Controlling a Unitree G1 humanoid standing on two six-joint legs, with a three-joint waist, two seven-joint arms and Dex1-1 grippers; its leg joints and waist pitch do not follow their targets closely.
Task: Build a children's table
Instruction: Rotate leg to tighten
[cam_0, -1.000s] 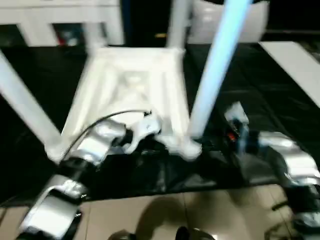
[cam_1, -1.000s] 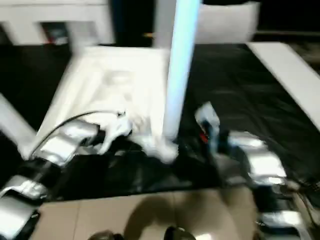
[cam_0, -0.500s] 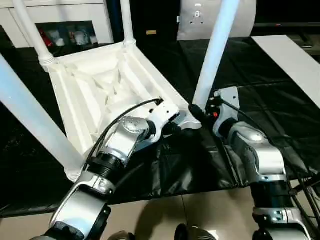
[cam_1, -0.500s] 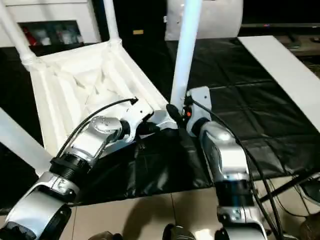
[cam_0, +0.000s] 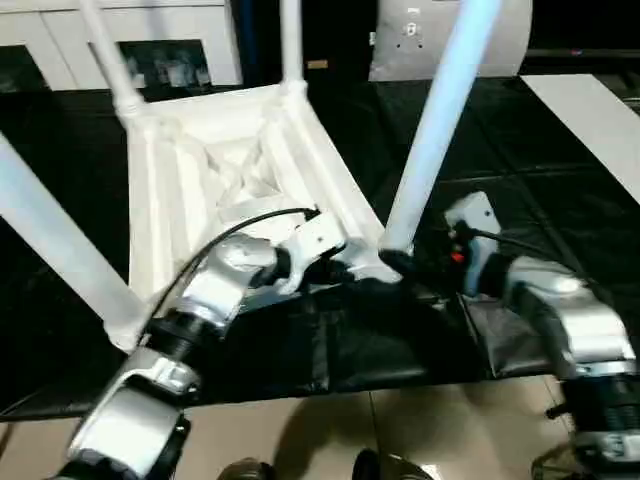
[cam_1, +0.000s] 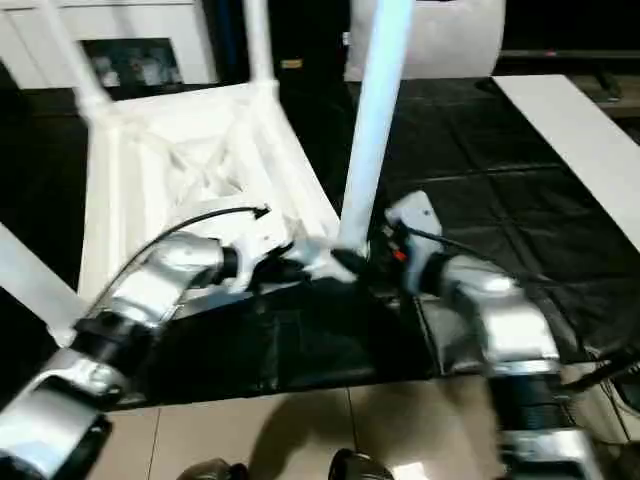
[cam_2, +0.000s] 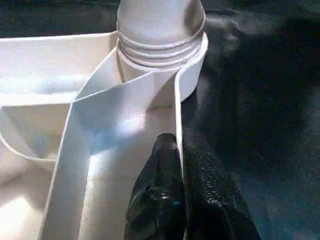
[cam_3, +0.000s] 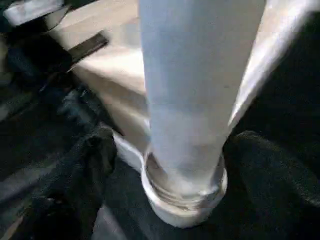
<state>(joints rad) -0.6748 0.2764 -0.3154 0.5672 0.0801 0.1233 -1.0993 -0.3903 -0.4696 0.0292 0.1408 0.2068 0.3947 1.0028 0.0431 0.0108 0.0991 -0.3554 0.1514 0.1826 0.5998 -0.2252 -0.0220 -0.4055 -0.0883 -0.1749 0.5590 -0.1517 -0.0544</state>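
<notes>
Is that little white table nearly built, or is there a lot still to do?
Nearly built, it seems. The tabletop lies upside down on the black sheet with four legs standing in its corner sockets. In hand: the left gripper is shut on the rim by the near leg, and the right gripper stands open around that leg's base. Left: checking the legs' tightness, which cannot be seen, and turning the table upright.

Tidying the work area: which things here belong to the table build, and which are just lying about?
Job: upturned table top; four legs standing in its corner sockets, such as the near one; left gripper pinching the top's rim.
Lying about: white cabinet; flat white board; black sheet.
</notes>
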